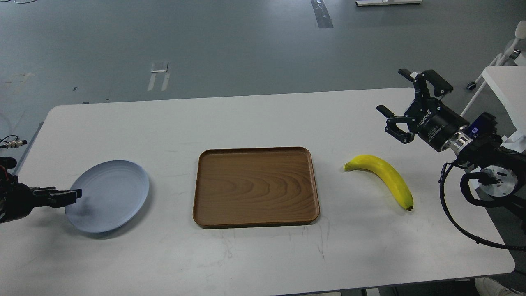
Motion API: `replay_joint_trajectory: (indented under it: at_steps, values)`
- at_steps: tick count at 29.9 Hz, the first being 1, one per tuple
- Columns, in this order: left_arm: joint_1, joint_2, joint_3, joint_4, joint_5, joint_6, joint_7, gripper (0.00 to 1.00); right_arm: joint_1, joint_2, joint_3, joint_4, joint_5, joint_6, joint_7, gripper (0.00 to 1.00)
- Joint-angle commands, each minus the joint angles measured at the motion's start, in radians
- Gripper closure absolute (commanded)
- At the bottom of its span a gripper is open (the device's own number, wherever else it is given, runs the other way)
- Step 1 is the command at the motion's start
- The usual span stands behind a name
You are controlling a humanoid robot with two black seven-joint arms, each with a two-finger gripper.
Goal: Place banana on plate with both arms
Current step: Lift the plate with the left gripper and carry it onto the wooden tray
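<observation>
The yellow banana (384,177) lies flat on the white table (263,255), right of the tray, with its greenish stem end pointing left. The pale blue-grey plate (109,196) is at the left of the table. It looks slightly tilted, with a shadow under its near edge. My left gripper (68,196) comes in from the left edge, its fingers closed on the plate's left rim. My right gripper (393,92) is wide open and empty. It hovers above the table, up and to the right of the banana, and does not touch it.
A rectangular brown wooden tray (256,187) lies in the middle of the table between the plate and the banana. My right arm's cable (456,224) loops over the table's right edge. A white stand (503,78) is beyond the far right corner.
</observation>
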Motion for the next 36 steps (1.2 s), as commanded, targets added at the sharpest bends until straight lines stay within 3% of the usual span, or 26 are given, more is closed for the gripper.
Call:
replay_joint_trajectory:
  at_steps: [1, 5, 7, 8, 9, 19, 28, 36]
  values:
    - [0.009, -0.002, 0.0, -0.001, -0.03, -0.003, 0.0, 0.49, 0.0, 0.0, 0.0, 0.0, 0.0, 0.0, 0.0, 0.0]
    - [0.01, -0.002, 0.002, -0.001, -0.06, -0.006, 0.0, 0.66, 0.0, 0.0, 0.0, 0.0, 0.0, 0.0, 0.0, 0.0]
    - [0.01, -0.003, 0.002, -0.001, -0.06, -0.006, 0.0, 0.83, 0.0, 0.0, 0.0, 0.001, 0.0, 0.0, 0.0, 0.0]
    - [0.01, -0.005, 0.0, -0.001, -0.06, -0.006, 0.0, 0.98, 0.0, 0.0, 0.0, 0.0, 0.0, 0.0, 0.0, 0.0]
    - [0.009, -0.008, 0.0, -0.001, -0.06, -0.006, 0.0, 1.0, 0.0, 0.002, 0.0, 0.0, 0.0, 0.0, 0.0, 0.0]
    - [-0.053, -0.022, -0.002, -0.013, -0.069, -0.017, 0.0, 1.0, 0.003, -0.001, 0.0, 0.0, 0.0, 0.0, 0.0, 0.0]
    - [-0.263, -0.028, 0.0, -0.147, -0.064, -0.133, 0.0, 1.0, 0.003, -0.005, 0.001, -0.008, 0.0, 0.0, 0.0, 0.0]
    - [-0.45, -0.242, 0.011, -0.216, -0.038, -0.218, 0.0, 1.0, -0.003, -0.012, 0.017, -0.055, 0.002, 0.0, 0.0, 0.0]
